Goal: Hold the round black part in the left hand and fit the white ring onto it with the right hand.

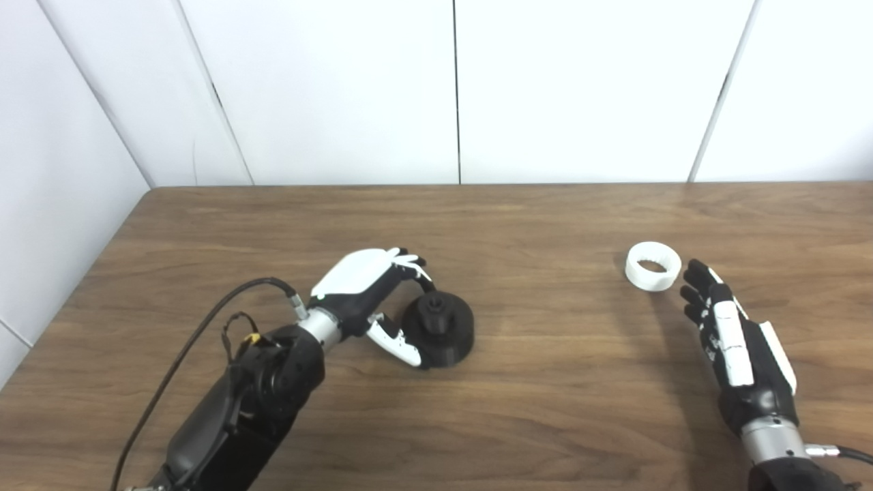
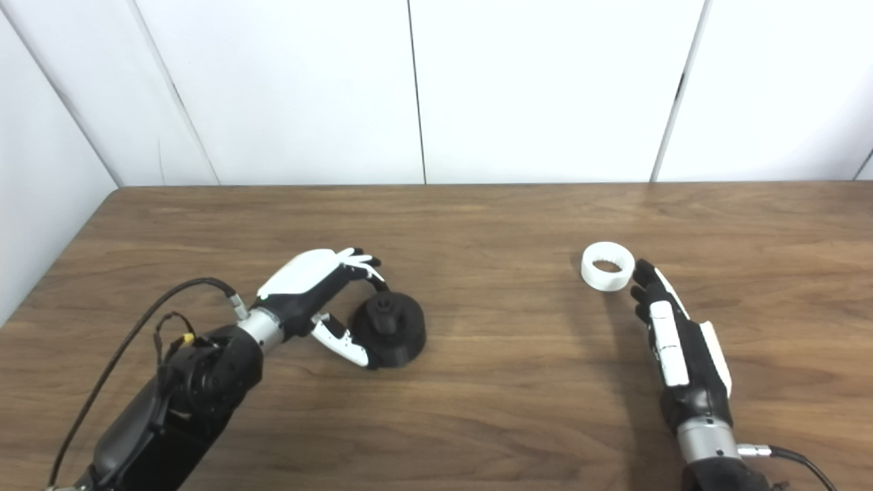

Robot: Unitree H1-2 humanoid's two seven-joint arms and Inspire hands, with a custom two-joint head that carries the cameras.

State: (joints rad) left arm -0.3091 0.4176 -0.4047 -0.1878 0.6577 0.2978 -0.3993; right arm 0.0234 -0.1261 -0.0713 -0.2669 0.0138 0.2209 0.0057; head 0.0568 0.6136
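Early stage. Black part (image 1: 440, 329) sits on tabletop (image 1: 545, 409), not lifted. Left hand (image 1: 368, 293) cupped round its left side, fingers over top, thumb at front edge; firm grip or not, can't tell. White ring (image 1: 653, 266) well right of black part, flat on tabletop. Right hand (image 1: 733, 341) spread, empty, fingertips just beside ring. Left: lift part, grab ring, fit.

Left hand (image 1: 368, 293) at 8 o'clock, fingers curled, thumb apart below them, arm coming up from 7 o'clock, right hand (image 1: 733, 334) at 4 o'clock, flat, fingers straight, pointing to 11 o'clock
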